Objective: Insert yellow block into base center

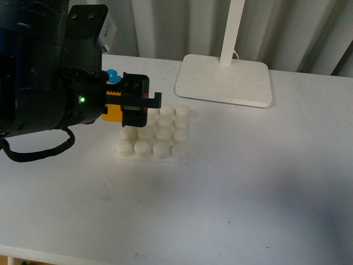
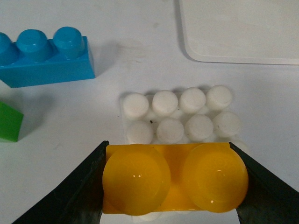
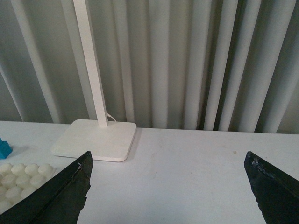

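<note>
My left gripper is shut on the yellow block, its two black fingers pressed on the block's short ends. It holds the block studs up, just above the left side of the white studded base. In the left wrist view the block covers the near rows of the base. A bit of yellow shows beside the fingers in the front view. My right gripper is open and empty over bare table, off to the right of the base.
A blue three-stud brick and a green brick lie on the table to the left of the base. The white lamp foot with its upright stem stands behind the base. Grey curtains hang behind the table.
</note>
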You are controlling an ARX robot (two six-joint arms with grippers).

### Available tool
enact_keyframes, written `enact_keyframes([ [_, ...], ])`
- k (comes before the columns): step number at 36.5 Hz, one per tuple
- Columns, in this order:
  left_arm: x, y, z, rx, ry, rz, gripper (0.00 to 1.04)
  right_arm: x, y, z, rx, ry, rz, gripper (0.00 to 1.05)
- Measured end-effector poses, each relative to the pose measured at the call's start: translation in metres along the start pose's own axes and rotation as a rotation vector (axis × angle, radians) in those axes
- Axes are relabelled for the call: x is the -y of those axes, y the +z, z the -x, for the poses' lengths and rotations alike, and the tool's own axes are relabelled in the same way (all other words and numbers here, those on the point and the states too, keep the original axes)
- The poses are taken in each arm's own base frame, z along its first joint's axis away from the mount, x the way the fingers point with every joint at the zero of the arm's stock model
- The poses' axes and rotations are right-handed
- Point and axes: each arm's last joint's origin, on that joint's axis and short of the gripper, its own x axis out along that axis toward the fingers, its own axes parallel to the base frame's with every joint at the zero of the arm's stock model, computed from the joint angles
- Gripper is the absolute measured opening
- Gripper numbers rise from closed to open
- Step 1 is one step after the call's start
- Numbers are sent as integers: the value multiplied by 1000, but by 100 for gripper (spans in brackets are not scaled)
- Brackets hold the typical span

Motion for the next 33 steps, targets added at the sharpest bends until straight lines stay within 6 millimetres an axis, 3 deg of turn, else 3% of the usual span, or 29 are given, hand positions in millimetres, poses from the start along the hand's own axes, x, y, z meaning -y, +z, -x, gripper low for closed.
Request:
enact_keyframes([
  [12,26,-14,-16,-44,-26,-5,66,0,0,0,0,0,0,95],
  [33,30,-22,-34,-61,-12,-12,66,0,0,0,0,0,0,95],
])
